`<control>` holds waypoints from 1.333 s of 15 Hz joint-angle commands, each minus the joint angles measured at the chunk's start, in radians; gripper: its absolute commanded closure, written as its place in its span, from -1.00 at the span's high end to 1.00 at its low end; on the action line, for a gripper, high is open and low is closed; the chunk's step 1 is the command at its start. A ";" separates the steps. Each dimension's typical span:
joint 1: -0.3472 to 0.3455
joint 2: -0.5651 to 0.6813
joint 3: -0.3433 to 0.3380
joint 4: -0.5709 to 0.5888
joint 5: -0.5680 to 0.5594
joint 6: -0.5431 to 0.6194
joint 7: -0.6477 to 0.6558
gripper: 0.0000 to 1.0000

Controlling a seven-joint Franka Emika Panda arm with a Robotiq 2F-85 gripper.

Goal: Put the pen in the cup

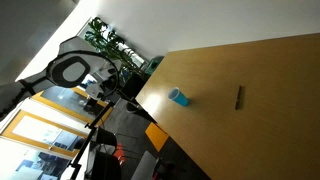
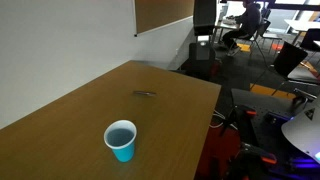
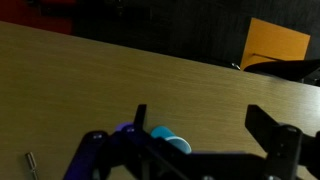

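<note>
**Work surface.** A wooden table [image 2: 60,125] carries both task items, and both exterior views show it.

**Cup.** The light-blue cup [image 2: 121,140] stands upright with its mouth open to the top and its inside a darker blue. In an exterior view it is near the table's front edge. The wrist view shows only part of the cup [image 3: 172,141], low in the frame and partly hidden behind the gripper body.

**Pen.** The pen [image 2: 145,94] lies flat on the table, well apart from the cup and touching nothing. It appears as a thin dark stick in both exterior views [image 1: 239,97]. In the wrist view a short grey stick at the lower left corner is probably the same pen [image 3: 30,162] (the frame edge cuts it off).

**Gripper.** The gripper [image 3: 198,125] is above the table, with its two dark fingers [image 3: 141,118] spread wide and nothing between them. It touches neither the cup nor the pen.

**Surroundings.** The robot arm [image 1: 70,68] is beside a potted plant [image 1: 105,40]. An orange patch of floor lies beyond the table.
</note>
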 commanded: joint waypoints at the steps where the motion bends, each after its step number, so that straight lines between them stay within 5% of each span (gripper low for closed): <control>1: -0.015 0.000 0.013 0.002 0.003 -0.003 -0.003 1.00; 11: -0.034 -0.012 0.019 -0.011 -0.092 0.097 -0.019 1.00; 20: -0.128 0.141 -0.039 -0.031 -0.399 0.598 -0.102 1.00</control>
